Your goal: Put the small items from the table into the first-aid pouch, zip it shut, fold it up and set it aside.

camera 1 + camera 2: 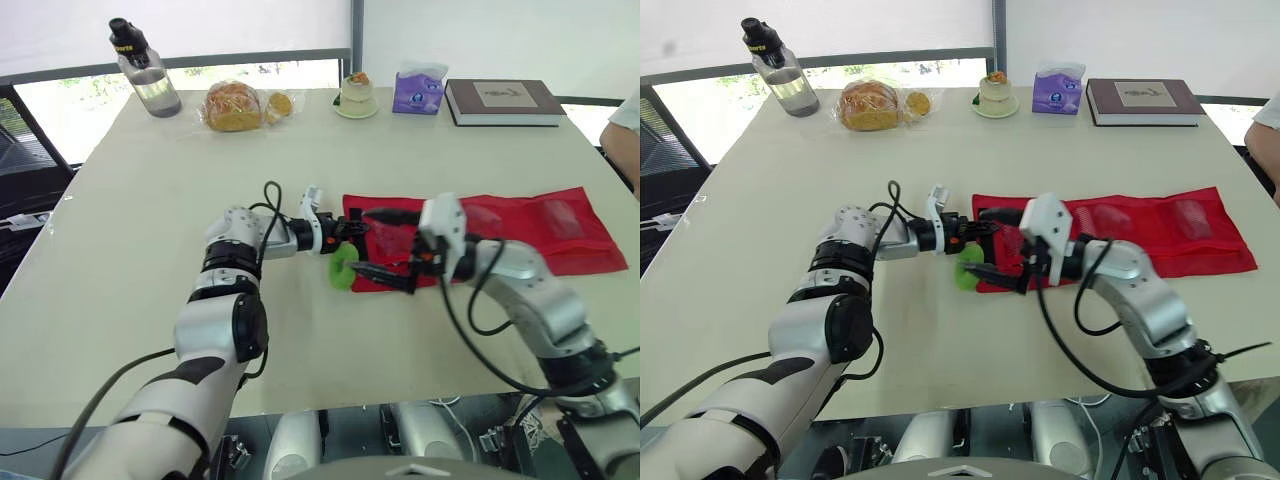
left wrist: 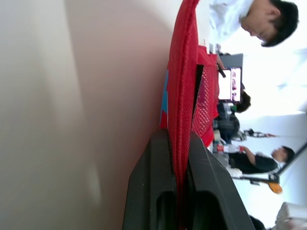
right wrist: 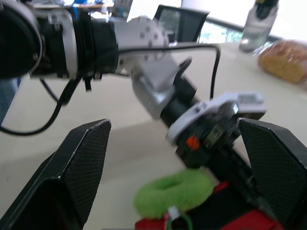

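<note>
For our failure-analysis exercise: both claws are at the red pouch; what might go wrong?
The left claw pinches the red pouch by its edge; if the fabric slips, the opening may fall shut. The open right claw faces the green ring, which lies at the pouch's edge and might get pushed away.

Light: bright daylight from the windows (image 1: 70,105) behind the table (image 1: 130,250).
Glare: windows blown white; background past the pouch (image 2: 184,96) washed out in the left wrist view.
Shadows: faint, soft-edged on the table.
Tabletop: evenly lit, matte.
</note>
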Motion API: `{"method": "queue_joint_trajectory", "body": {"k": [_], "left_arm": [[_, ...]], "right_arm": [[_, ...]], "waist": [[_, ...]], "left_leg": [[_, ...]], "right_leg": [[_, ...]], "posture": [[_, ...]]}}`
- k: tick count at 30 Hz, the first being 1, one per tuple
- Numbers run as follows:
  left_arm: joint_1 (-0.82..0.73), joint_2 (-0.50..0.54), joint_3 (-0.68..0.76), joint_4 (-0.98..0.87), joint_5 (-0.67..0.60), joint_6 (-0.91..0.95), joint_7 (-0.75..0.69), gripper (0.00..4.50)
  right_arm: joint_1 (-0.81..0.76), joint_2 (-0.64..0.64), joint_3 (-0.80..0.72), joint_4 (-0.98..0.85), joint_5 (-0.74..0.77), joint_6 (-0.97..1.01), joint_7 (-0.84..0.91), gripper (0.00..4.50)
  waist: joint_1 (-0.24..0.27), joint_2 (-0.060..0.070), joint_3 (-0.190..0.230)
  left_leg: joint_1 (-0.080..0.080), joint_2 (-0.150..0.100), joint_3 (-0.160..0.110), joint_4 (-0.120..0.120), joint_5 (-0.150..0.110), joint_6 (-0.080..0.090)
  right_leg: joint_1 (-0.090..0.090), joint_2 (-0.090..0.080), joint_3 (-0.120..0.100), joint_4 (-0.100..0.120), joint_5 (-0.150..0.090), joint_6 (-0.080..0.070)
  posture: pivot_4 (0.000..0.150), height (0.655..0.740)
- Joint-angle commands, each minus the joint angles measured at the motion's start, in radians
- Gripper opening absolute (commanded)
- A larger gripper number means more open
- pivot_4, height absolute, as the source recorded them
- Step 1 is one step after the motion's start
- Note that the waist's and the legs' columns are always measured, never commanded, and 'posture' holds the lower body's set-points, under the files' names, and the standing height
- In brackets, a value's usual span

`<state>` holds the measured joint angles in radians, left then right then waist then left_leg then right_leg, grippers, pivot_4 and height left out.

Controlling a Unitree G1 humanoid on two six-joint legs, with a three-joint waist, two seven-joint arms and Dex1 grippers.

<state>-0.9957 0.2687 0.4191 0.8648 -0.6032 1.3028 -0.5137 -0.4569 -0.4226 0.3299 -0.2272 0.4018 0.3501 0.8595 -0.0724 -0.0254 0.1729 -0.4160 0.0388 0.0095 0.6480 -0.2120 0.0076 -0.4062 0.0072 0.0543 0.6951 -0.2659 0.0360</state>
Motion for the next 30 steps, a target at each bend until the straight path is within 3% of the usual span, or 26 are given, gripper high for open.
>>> {"method": "queue_joint_trajectory", "body": {"k": [1, 15, 21, 24, 30], "left_arm": [[0.051, 0.045, 0.011, -0.031, 0.023, 0.005, 0.053, 0.05], [0.076, 0.024, -0.027, -0.119, 0.012, 0.036, 0.076, 0.05], [0.070, 0.035, -0.044, -0.119, 0.010, 0.040, 0.067, 0.05], [0.072, 0.040, -0.054, -0.121, 0.011, 0.046, 0.062, 0.00], [0.065, 0.044, -0.066, -0.122, 0.010, 0.049, 0.054, 0.00]], "right_arm": [[-0.047, 0.015, 0.045, 0.022, -0.037, -0.038, 0.067, 4.50], [-0.166, 0.130, 0.246, 0.286, -0.394, -0.092, 0.011, 4.50], [-0.169, 0.100, 0.282, 0.277, -0.482, 0.099, 0.020, 4.50], [-0.175, 0.096, 0.297, 0.267, -0.517, 0.154, 0.007, 3.69], [-0.194, 0.097, 0.274, 0.268, -0.550, 0.132, -0.022, 0.84]], "waist": [[0.000, 0.000, 0.000], [0.003, 0.000, 0.000], [0.003, 0.000, 0.000], [0.004, 0.000, 0.000], [0.004, -0.001, -0.001]], "left_leg": [[0.000, 0.000, 0.000, 0.000, 0.000, -0.001], [0.000, 0.000, 0.004, 0.000, 0.002, -0.004], [0.000, -0.001, 0.004, 0.000, 0.002, -0.004], [0.000, -0.001, 0.004, 0.000, 0.002, -0.004], [0.000, -0.001, 0.004, 0.000, 0.002, -0.004]], "right_leg": [[0.000, 0.000, 0.000, 0.000, 0.000, 0.000], [-0.001, -0.002, 0.003, 0.000, 0.001, -0.001], [-0.001, -0.003, 0.003, 0.000, 0.001, -0.001], [-0.001, -0.003, 0.002, 0.000, 0.001, -0.001], [-0.001, -0.003, 0.002, 0.000, 0.001, -0.001]], "posture": [[0.150, 0.7400], [0.150, 0.7400], [0.150, 0.7400], [0.150, 0.7400], [0.150, 0.7400]]}}
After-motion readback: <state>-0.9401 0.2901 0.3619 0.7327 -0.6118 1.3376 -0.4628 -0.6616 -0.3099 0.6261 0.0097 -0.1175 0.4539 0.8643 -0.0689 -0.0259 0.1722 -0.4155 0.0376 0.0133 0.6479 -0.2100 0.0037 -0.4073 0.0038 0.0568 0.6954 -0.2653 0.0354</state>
